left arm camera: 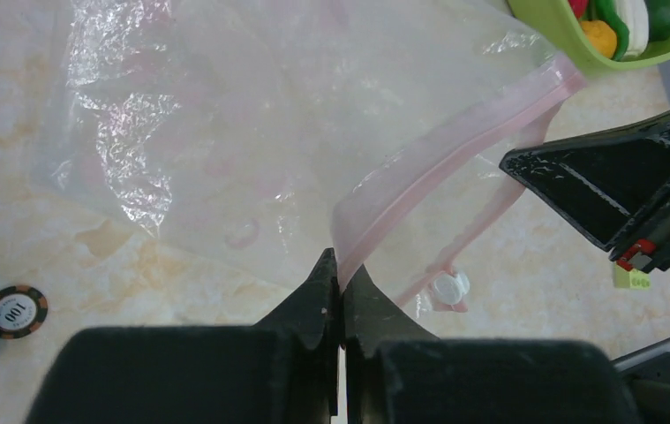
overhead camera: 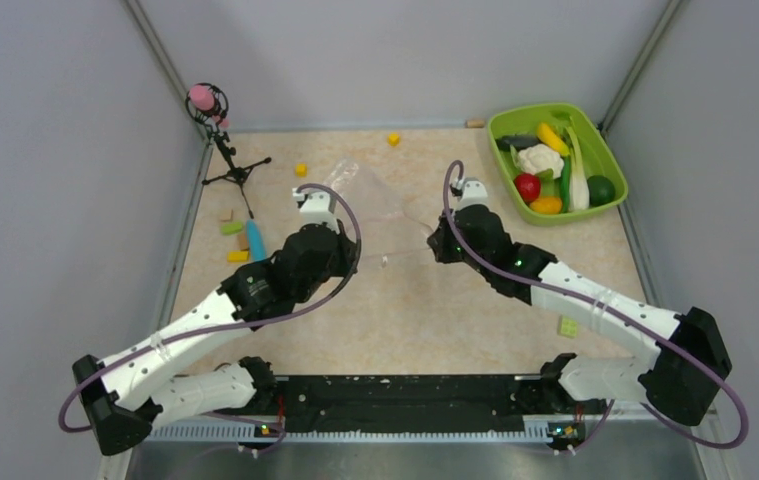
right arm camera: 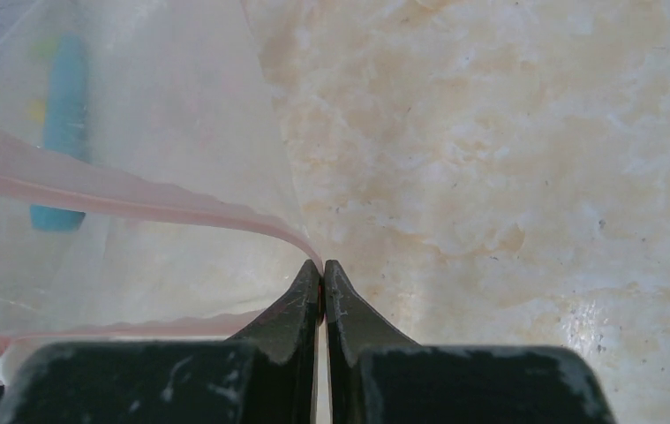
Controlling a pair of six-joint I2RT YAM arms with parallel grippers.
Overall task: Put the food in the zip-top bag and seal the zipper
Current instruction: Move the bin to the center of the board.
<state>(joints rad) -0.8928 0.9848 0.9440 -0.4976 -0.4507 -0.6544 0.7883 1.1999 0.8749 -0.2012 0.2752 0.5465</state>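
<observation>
Nearest the bases, both arms reach in over the table point(overhead camera: 435, 320) and each pinches the bag's mouth. The left gripper point(left arm camera: 340, 265) is closed tight on the pink zipper point(left arm camera: 455, 146), with the strip rising out from between its tips. The right gripper point(right arm camera: 322, 265) is likewise clamped on the strip's other run, jaws pressed together with the zipper between them. A small white slider point(left arm camera: 448, 287) hangs on the strip just beside the left fingertips. Between the two holds, the zip-top bag point(left arm camera: 225, 132) sags onto the marble, crinkled and glossy, and looks empty. It is likely very light, limp and slick, so it will fold or slip if taken by the film. The thicker zipper rim is the sound place to hold it, and the mouth probably needs spreading before anything goes in. Farther off to the right, the food point(overhead camera: 545, 165) sits heaped in the green tray point(overhead camera: 527, 112), well apart from the bag. Those pieces look rigid, light and rounded, so they may roll in a pinch.
</observation>
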